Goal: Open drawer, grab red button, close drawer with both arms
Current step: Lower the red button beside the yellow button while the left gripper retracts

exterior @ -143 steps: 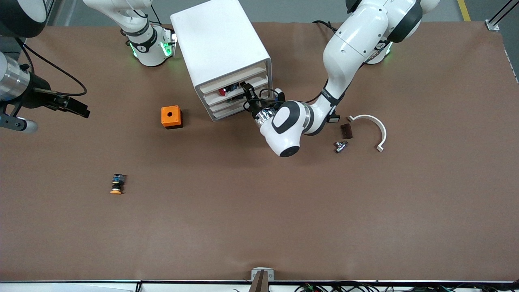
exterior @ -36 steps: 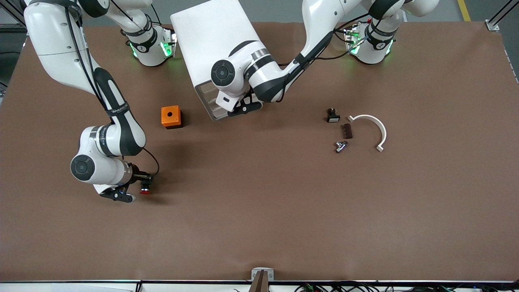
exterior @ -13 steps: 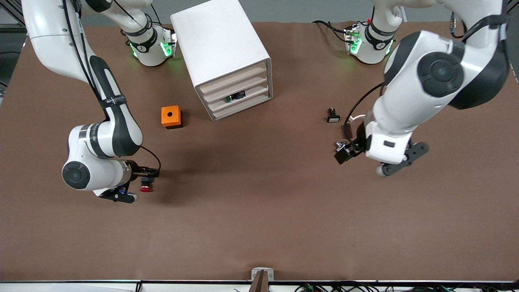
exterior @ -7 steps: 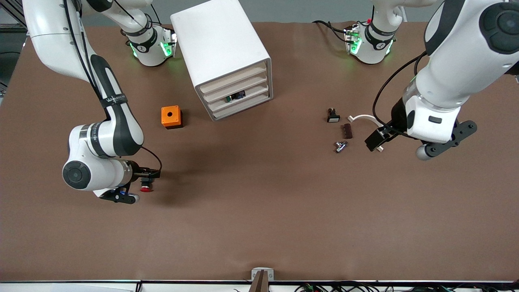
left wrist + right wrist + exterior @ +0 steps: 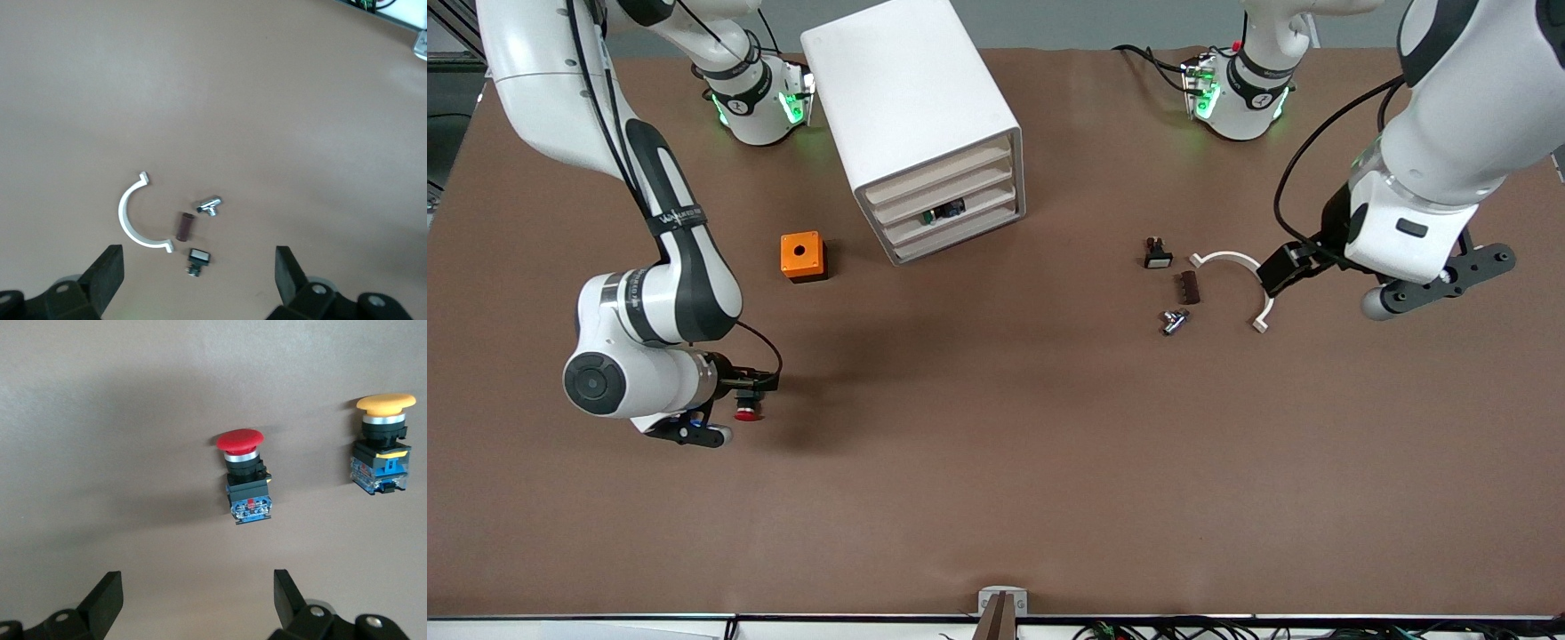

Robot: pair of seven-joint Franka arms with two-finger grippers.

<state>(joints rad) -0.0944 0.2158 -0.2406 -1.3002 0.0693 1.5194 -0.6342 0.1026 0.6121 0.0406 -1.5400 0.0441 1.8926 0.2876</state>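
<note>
The red-capped button (image 5: 747, 412) rests on the brown table, nearer the front camera than the orange box; it also shows in the right wrist view (image 5: 245, 480). My right gripper (image 5: 694, 432) hangs low beside it, open and empty, clear of the button in the right wrist view (image 5: 197, 607). The white cabinet's front is open. My left gripper (image 5: 1432, 280) is up over the left arm's end of the table, open and empty in the left wrist view (image 5: 199, 287).
A yellow-capped button (image 5: 381, 443) stands beside the red one. An orange box with a hole (image 5: 802, 256) sits by the cabinet. A white curved clip (image 5: 1249, 271), brown piece (image 5: 1188, 286), metal fitting (image 5: 1172, 321) and small black switch (image 5: 1158, 254) lie near the left gripper.
The white cabinet is still open, and the red button has gone from it to the table. In the last second the left arm swung away past the small parts; the right arm stayed still.
</note>
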